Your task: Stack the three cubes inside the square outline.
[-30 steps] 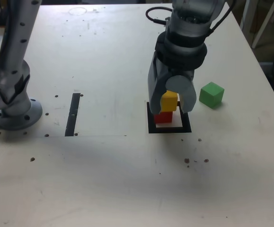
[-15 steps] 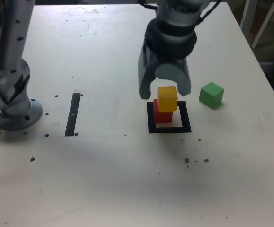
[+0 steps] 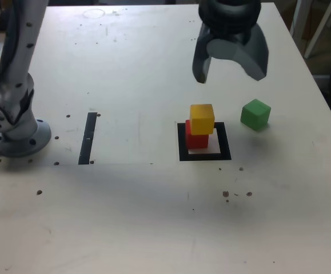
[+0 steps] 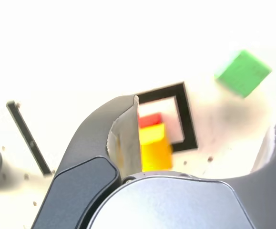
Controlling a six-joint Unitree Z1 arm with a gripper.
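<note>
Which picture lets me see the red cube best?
The exterior view. There the red cube sits inside the square outline under the yellow cube, with its front side showing. In the wrist view only a sliver of red peeks out behind the yellow cube and the end effector.

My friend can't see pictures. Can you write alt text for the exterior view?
A yellow cube sits on a red cube inside a black square outline on a pale table. The robot's open pincer hangs above them, holding nothing. A green cube lies alone toward the exterior view's right.
</note>
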